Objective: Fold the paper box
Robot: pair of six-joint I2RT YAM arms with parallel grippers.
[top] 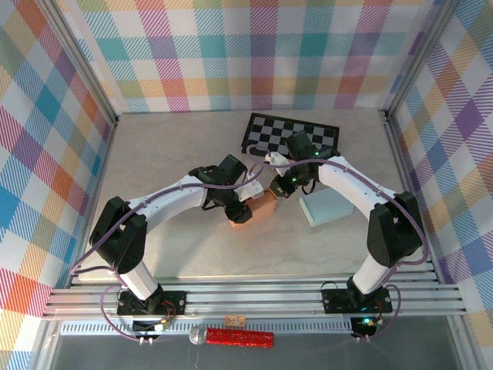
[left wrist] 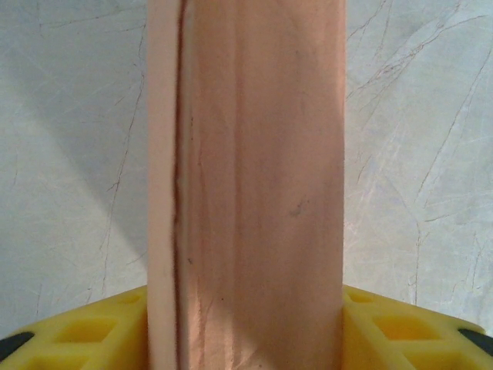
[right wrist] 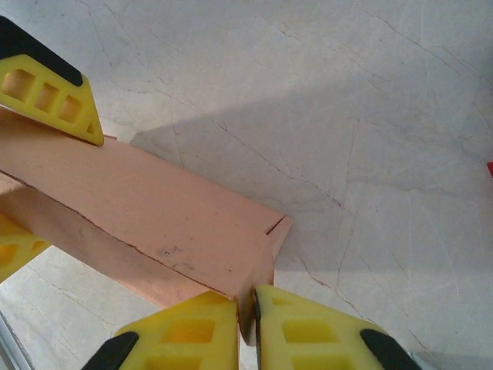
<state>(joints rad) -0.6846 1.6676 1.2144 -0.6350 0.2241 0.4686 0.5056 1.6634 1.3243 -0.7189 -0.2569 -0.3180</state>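
Right claw (right wrist: pixel 247 308) pinches paper box (right wrist: pixel 154 208) (checkerboard (top: pixel 286 132), blue pad (top: pixel 327 206) nearby).

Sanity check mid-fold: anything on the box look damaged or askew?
Minor only: the paper box has a dark scuff and ragged crease along its lower edge, plus wrinkles near the left fingers. Right fingers pinch the end flap; no tear visible.

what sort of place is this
Probably a robot lab test cell: plaid walls fence in a pale table, and two arms holding a paper box are bolted to a metal rail.
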